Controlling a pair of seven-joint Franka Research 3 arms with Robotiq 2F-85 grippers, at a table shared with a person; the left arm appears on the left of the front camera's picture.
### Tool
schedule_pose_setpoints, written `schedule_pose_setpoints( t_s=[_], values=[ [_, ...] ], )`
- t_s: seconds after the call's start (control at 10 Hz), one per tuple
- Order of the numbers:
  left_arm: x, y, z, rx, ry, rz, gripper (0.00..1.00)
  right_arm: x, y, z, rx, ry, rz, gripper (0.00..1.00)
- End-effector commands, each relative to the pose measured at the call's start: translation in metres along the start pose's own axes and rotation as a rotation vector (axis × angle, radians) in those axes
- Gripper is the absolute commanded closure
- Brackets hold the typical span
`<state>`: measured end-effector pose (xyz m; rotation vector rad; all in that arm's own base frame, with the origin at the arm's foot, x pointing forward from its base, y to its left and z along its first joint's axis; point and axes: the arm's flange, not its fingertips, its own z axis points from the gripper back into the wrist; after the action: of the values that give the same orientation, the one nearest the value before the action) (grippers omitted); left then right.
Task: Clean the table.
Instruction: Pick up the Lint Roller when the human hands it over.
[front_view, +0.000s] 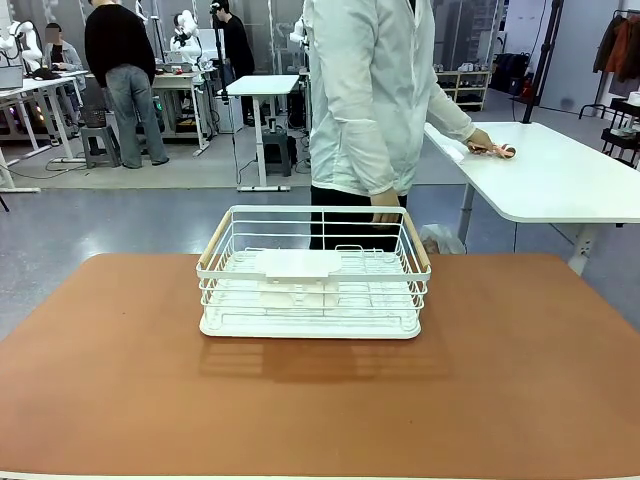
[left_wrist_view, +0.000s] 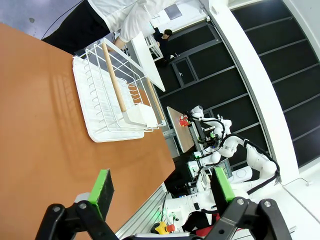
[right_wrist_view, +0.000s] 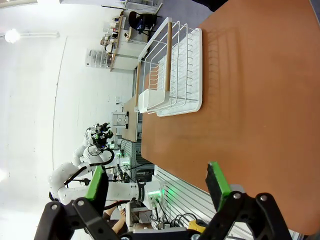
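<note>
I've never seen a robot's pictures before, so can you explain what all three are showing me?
They come from three cameras at one moment. The front one looks across the brown table, where a white wire basket stands in front of a person in a white coat. The other two cameras ride on the robot's wrists. Each looks along that arm's two black fingers with green pads: the left gripper and the right gripper. Both are open and hold nothing. They are turned on their sides, so the basket looks tilted sideways.
</note>
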<state>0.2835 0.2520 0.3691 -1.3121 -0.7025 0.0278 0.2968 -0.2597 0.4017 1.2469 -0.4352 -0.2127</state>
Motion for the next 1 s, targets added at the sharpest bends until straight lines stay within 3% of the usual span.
schedule_pose_setpoints(
  t_s=[0.0,0.9],
  values=[
    [-0.0015,-0.0007,0.0027,-0.019,-0.009,-0.012,0.00,-0.0023,0.0024,0.0016,0.006,-0.001,0.022,0.00],
    [-0.0015,-0.0007,0.0027,-0.019,-0.009,-0.012,0.00,-0.0023,0.0024,0.0016,0.006,-0.001,0.022,0.00]
  ],
)
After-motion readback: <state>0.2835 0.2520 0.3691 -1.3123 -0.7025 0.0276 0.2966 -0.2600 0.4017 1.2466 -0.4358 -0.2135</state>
